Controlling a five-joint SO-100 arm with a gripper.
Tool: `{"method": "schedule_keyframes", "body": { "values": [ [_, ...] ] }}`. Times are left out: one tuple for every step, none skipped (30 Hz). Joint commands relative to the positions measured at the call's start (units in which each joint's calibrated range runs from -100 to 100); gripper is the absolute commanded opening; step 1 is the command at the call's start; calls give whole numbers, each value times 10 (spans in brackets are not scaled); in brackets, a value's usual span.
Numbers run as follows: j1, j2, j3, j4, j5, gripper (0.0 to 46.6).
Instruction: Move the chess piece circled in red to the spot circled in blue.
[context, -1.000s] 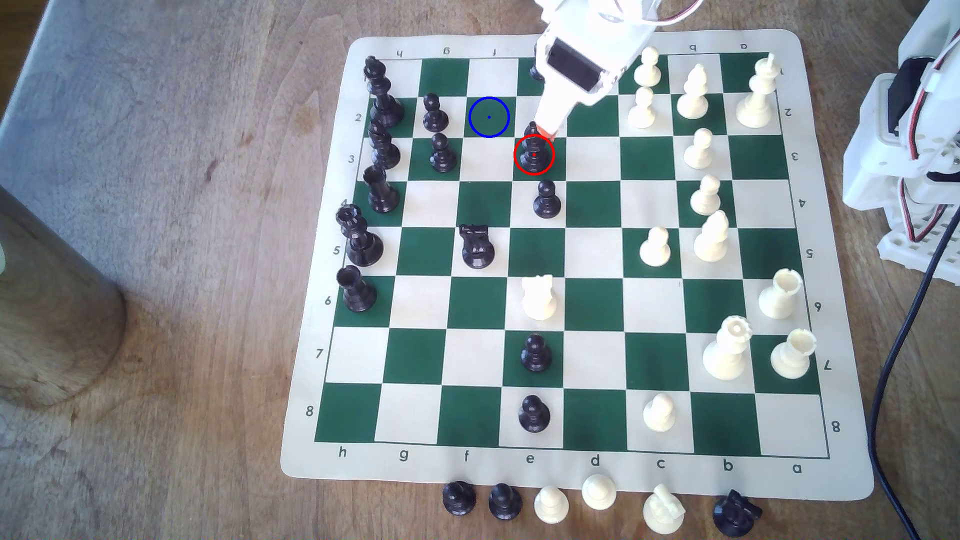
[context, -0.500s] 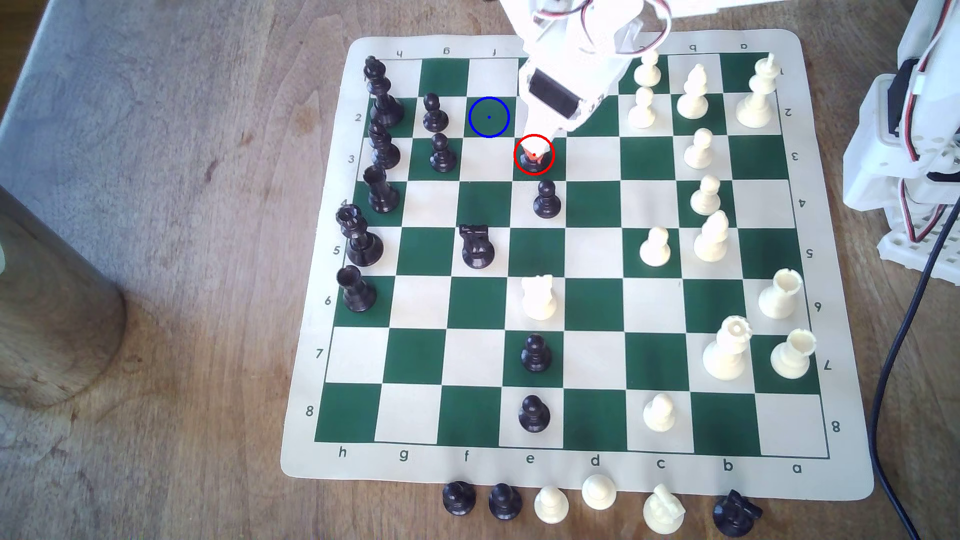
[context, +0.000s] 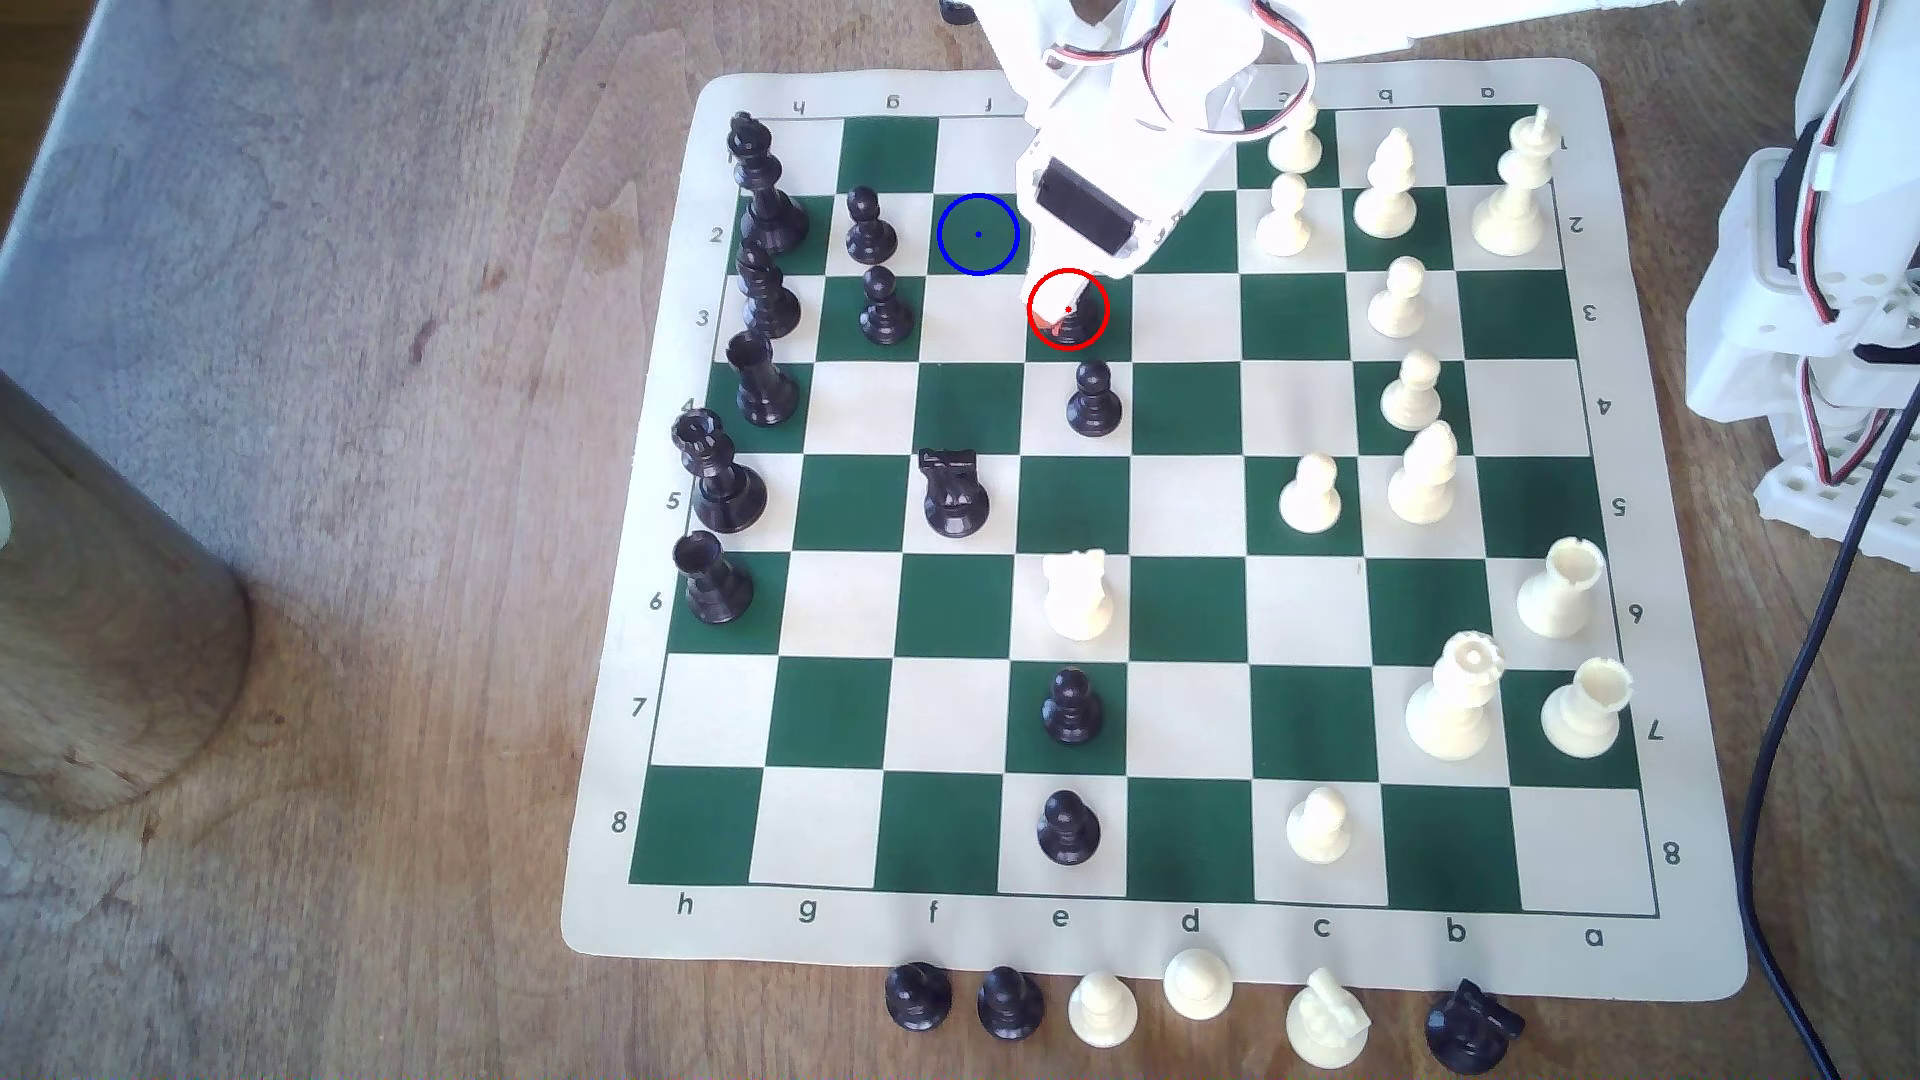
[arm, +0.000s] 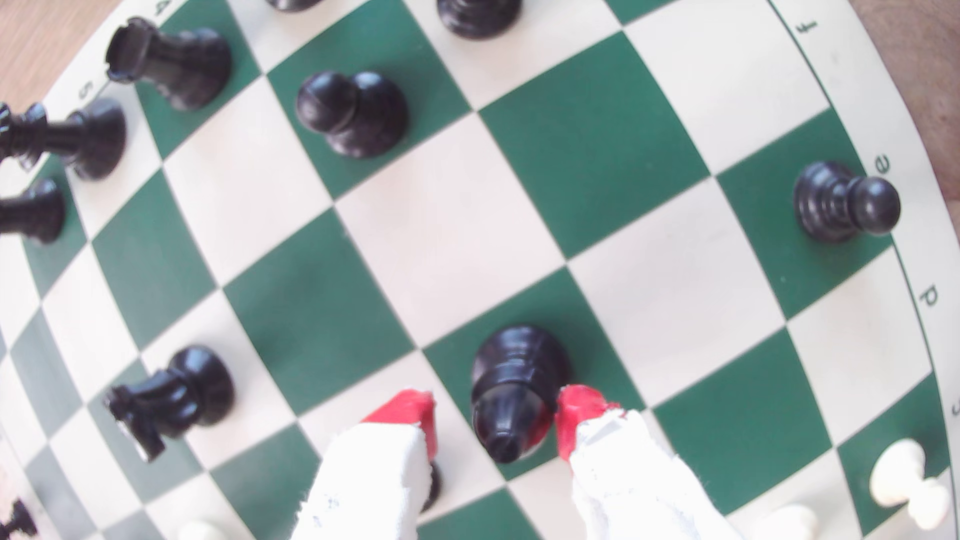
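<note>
While the black bishop (arm: 511, 387) stands upright on its dark green square inside the red ring (context: 1068, 308), we have our gripper (arm: 496, 420) lowered around it, one red-tipped finger on each side. In the wrist view the jaws are spread wider than the piece: one red fingertip (arm: 579, 413) sits right against the bishop's collar, though we cannot tell whether it truly touches, and the other fingertip (arm: 410, 415) stands apart with a strip of board showing between. We are not clamping anything.

In the exterior view only the bishop's base shows under our white arm (context: 1127, 156). The spot (context: 978, 235), a dark green square with a blue ring and centre dot, lies bare one square diagonally away, up and toward the exterior view's left. A black pawn (context: 1093, 399) stands on the light square just below the bishop in that view, and two more black pawns (context: 871, 225) stand further to the exterior view's left, beyond the spot. The chessboard mat (context: 1662, 966) lies flat on a wooden table (context: 312, 519), with white pieces (context: 1392, 187) gathered toward the exterior view's right.
</note>
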Motion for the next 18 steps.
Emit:
{"method": "schedule_keyframes", "body": {
  "values": [
    [-1, -17, -50, -15, 0, 93],
    [-2, -19, -51, -12, 0, 56],
    [-4, -20, -51, -10, 1, 35],
    [-5, -21, -51, -7, 2, 14],
    [-7, -23, -49, -6, 2, 3],
    [-8, -25, -46, -6, 3, 3],
    [-8, -26, -46, -6, 3, 3],
    [-8, -27, -46, -6, 3, 3],
    [-8, -31, -46, -6, 2, 3],
    [-8, -38, -48, -7, 0, 3],
    [-7, -47, -51, -7, -1, 3],
    [-6, -53, -52, -7, -2, 3],
    [-4, -59, -54, -7, -2, 3],
    [-4, -67, -56, -7, -2, 3],
    [-1, -77, -62, -3, -2, 3],
    [0, -82, -67, 0, -2, 3],
    [1, -84, -71, 1, -2, 3],
    [3, -87, -75, 1, -2, 3]
  ]
}}
